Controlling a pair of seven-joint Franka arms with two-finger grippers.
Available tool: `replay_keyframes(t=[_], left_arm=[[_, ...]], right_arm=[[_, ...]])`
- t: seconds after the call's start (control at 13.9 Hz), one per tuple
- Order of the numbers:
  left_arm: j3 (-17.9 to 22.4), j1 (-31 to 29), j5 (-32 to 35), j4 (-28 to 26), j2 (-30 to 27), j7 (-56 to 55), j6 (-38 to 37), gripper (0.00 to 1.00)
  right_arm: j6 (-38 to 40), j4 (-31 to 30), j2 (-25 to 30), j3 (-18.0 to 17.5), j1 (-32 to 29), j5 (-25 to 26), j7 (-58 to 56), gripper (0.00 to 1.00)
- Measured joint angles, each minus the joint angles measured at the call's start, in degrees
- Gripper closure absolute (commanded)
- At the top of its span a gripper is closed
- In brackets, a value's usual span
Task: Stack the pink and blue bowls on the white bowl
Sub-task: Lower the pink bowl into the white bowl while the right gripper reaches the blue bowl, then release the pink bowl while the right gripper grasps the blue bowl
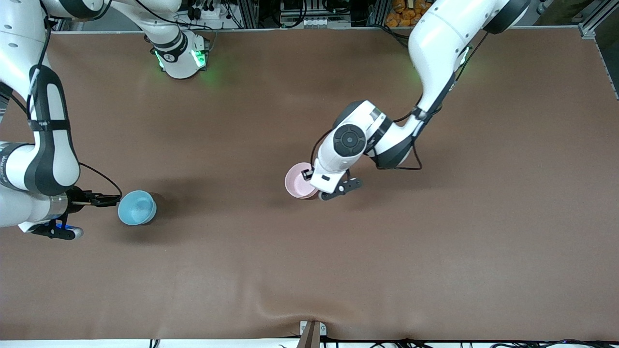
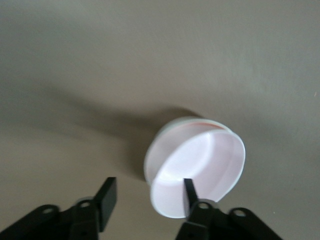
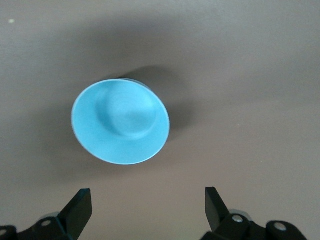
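Note:
The pale pink bowl [image 1: 298, 181] stands upright mid-table and also shows in the left wrist view [image 2: 200, 167]. My left gripper [image 1: 313, 188] is open and above the bowl, clear of its rim [image 2: 148, 197]. A second thin pale rim [image 2: 192, 121] shows just under the pink rim; I cannot tell whether it is the white bowl, which is not seen on its own. The sky blue bowl [image 1: 137, 207] stands upright toward the right arm's end [image 3: 120, 121]. My right gripper [image 1: 104, 199] is open and empty beside it [image 3: 147, 210], not touching.
The brown table mat [image 1: 435, 241] has a raised wrinkle [image 1: 290, 309] near the front edge. A small clamp [image 1: 312, 331] sits at that edge. The robot bases and cables stand along the top.

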State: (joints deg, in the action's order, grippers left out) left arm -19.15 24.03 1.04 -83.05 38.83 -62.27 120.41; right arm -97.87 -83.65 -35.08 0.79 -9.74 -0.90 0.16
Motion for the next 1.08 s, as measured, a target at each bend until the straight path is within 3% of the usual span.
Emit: replay_keyframes(t=[0.43,0.86,0.94,1.01,1.08], left_arm=[[0.88,-16.45,1.30,0.89,-16.79,17.02,-16.90,0.00],[0.95,-27.00,1.94,0.59,-23.74,29.74,-21.05,0.00],[0.95,-28.63,1.94,0.57,-24.64,32.20,-21.64,0.00],[0.97,-29.67,1.94,0.55,-25.60,33.60,-22.45,0.00],[0.96,-30.00,1.94,0.53,-26.57,34.10,-23.29,0.00]], right_arm=[[-7.82,-0.05,-2.74,-0.01,-1.51,-0.07,-0.02,0.00],[-16.35,-6.31,-4.88,-0.16,-1.51,-3.20,-0.02,0.00],[-17.15,-7.36,-4.88,-0.16,-1.52,-3.62,-0.02,0.04],[-17.84,-8.25,-4.88,-0.16,-1.53,-3.91,-0.02,0.57],[-18.23,-8.79,-4.88,-0.15,-1.53,-4.18,-0.02,0.91]])
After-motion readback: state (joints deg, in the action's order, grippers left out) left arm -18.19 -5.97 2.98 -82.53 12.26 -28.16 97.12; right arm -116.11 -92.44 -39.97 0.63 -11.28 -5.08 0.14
